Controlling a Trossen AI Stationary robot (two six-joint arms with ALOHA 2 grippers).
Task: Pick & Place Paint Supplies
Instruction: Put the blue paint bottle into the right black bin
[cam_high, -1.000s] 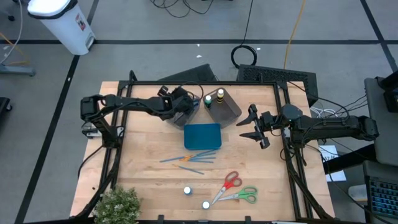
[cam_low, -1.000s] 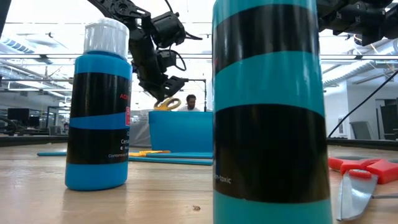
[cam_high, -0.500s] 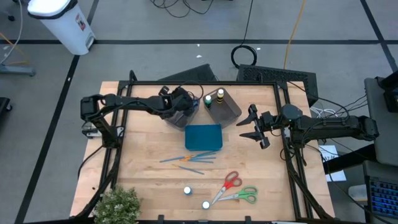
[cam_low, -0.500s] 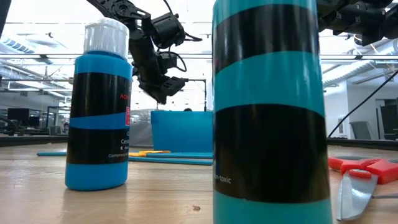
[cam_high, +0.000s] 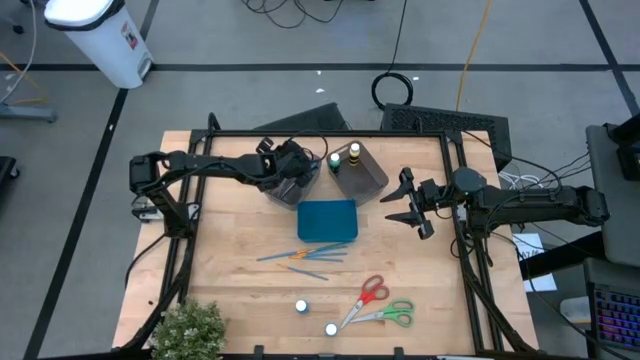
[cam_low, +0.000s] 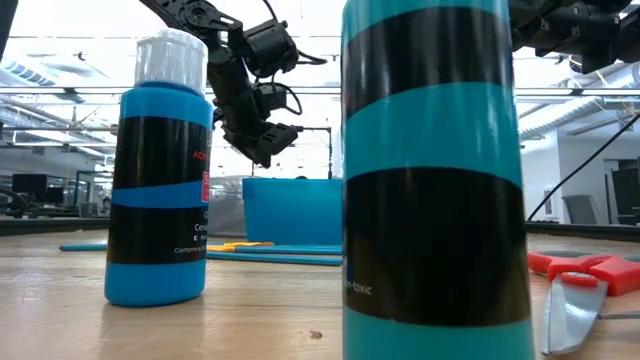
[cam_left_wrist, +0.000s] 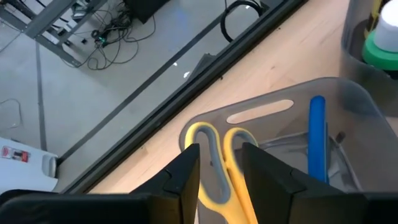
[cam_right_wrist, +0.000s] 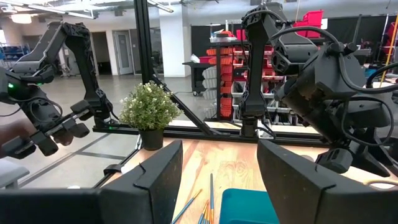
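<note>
**Yellow scissors in the bin**

Yellow-handled scissors (cam_left_wrist: 217, 163) lie in the grey bin (cam_high: 293, 185) at upper centre, between the parted, empty fingers of the left gripper (cam_left_wrist: 221, 177). At centre right, the right gripper (cam_high: 408, 208) hangs open, holding nothing.

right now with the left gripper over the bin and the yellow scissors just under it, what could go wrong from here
The yellow scissors lie in the grey bin with their handles between the left gripper's open fingers; lifting off at an angle could snag a handle loop and drag them back out. The blue stick beside them might get nudged too. The right gripper hangs open beside the teal tray, so a careless swing could bump it.
</note>
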